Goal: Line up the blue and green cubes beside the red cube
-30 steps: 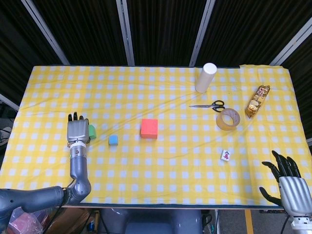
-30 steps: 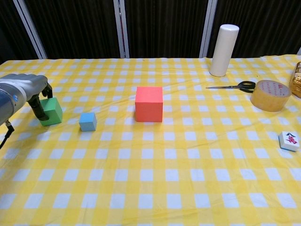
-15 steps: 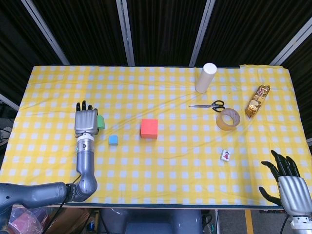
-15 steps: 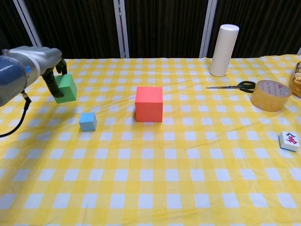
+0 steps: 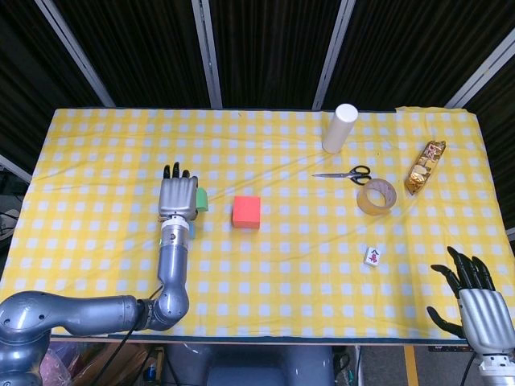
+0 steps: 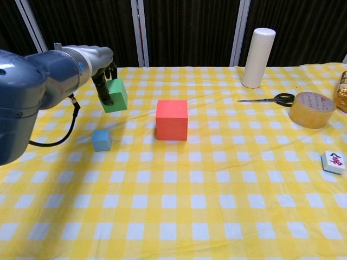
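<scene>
The red cube (image 5: 246, 211) (image 6: 172, 119) sits mid-table on the yellow checked cloth. My left hand (image 5: 178, 198) (image 6: 104, 76) holds the green cube (image 5: 199, 199) (image 6: 115, 95) in the air, just left of the red cube. Below and in front of it the small blue cube (image 6: 101, 140) lies on the cloth; in the head view my forearm hides nearly all of it. My right hand (image 5: 475, 296) hangs open off the table's front right corner, holding nothing.
A white cylinder (image 5: 339, 128) stands at the back. Scissors (image 5: 344, 174), a tape roll (image 5: 376, 198) and a gold-wrapped packet (image 5: 425, 166) lie on the right. A small tile (image 5: 372, 256) lies near the front right.
My left hand lifted the green cube off the cloth and carried it right, from the left side to just beside the red cube. The right hand stayed put.
</scene>
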{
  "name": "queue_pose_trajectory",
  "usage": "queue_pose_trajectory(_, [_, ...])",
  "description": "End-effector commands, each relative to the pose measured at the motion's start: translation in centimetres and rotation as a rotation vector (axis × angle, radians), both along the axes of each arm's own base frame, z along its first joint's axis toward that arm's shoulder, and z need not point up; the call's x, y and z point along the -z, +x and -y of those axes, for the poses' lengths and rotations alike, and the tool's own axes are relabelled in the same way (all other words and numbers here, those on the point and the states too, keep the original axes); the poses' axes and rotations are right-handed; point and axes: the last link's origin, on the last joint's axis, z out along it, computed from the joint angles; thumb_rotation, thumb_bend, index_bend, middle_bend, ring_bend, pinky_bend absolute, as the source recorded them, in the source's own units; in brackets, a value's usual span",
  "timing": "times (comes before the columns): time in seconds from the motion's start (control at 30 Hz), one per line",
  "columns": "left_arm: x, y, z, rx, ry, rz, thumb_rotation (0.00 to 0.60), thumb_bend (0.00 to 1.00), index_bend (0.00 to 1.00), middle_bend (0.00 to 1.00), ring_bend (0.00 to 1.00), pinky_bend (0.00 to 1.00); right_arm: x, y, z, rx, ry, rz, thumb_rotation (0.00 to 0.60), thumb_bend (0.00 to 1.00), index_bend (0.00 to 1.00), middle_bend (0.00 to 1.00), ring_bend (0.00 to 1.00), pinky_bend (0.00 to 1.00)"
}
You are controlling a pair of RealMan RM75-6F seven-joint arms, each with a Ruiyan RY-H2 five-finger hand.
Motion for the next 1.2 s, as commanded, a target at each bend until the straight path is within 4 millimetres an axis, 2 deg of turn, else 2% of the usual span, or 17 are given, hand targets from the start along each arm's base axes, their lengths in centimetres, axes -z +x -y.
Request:
queue_pose_trajectory(0.03, [0.6, 0.2, 0.1, 0.001, -0.008, -0.008, 0.600, 0.36, 0.47, 0.20, 0.00, 0.00, -0.2, -0.2, 0.0, 0.008, -0.007, 0.002, 0.600, 0.28, 0.26, 0.03, 0.07, 0.00])
queue_pose_trajectory(0.3, [1.9, 0.2, 0.2, -0.012, -0.021, -0.012, 0.600, 0.36, 0.45, 0.20, 0.00, 0.00, -0.6, -0.5, 0.0, 0.013, -0.010, 0.011, 0.600, 0.28, 0.26, 0.03, 0.07, 0.00])
queue_pose_trajectory(0.87, [7.0, 1.3, -0.1, 0.014, -0.082, -0.041, 0.600, 0.36, 0.45, 0.20, 0.00, 0.00, -0.8, -1.2, 0.2, 0.034, -0.021, 0.012, 0.600, 0.28, 0.26, 0.03, 0.07, 0.00])
queue_pose_trajectory(1.2, [8.1, 2.9, -0.3, 0.051, -0.079, -0.043, 0.600, 0.36, 0.45, 0.20, 0.00, 0.00, -0.9, -1.4, 0.3, 0.039, -0.024, 0.012, 0.600, 0.28, 0.26, 0.03, 0.07, 0.00])
